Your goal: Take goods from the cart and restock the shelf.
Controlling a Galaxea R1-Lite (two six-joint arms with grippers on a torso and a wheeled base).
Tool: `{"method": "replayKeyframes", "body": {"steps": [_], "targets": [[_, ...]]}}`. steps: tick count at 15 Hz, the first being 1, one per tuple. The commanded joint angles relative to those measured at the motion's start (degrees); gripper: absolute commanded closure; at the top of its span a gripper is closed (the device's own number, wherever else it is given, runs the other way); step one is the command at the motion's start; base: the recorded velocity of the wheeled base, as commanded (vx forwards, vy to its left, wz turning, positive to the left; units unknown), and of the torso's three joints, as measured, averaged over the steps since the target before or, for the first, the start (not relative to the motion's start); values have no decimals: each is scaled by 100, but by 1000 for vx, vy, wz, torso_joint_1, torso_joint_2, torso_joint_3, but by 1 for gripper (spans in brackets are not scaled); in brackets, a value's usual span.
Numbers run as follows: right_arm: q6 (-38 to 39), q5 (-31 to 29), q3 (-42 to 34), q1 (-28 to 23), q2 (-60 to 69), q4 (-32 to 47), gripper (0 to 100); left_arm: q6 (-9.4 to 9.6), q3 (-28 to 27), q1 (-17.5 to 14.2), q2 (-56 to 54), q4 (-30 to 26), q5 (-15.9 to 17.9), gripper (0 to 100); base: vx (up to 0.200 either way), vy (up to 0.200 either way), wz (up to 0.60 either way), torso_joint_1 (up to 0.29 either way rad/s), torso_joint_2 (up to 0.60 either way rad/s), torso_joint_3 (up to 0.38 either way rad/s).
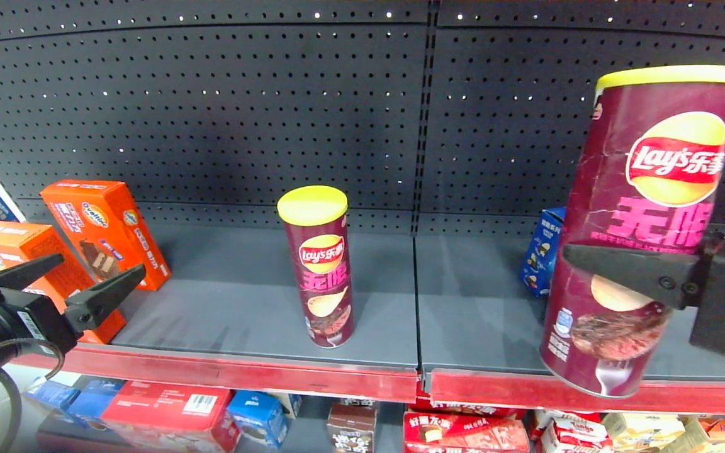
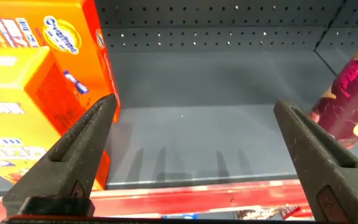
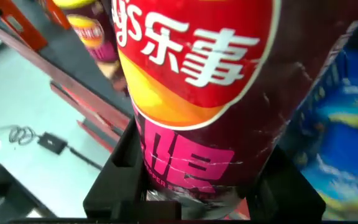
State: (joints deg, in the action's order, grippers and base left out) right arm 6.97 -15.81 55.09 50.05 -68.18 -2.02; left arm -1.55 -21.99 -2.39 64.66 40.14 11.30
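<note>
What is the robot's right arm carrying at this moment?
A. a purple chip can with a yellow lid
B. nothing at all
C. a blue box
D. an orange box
A: the right arm's jaws are clamped on the purple chip can with the yellow lid, held up in front of the shelf, while the orange boxes stand on the shelf.
</note>
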Motion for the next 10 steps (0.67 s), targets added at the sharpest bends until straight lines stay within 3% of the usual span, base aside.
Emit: {"method": "replayKeyframes", "body": {"steps": [1, 3, 9, 10], "targets": [[-21, 131, 72, -242, -828, -650, 100, -3, -7, -7, 20, 2, 4, 0, 0, 0, 0, 0, 0, 0], [-214, 359, 248, -681, -1224, -1169, 100, 5, 2, -121, 12, 2, 13, 0, 0, 0, 0, 0, 0, 0], [-249, 676, 573, -927, -2243, -2206, 100, -3, -24, -192, 56, 2, 13, 0, 0, 0, 0, 0, 0, 0], [-249, 746, 933, -1059, -2586, -2311, 100, -3, -24, -201, 64, 2, 13, 0, 0, 0, 0, 0, 0, 0]]}}
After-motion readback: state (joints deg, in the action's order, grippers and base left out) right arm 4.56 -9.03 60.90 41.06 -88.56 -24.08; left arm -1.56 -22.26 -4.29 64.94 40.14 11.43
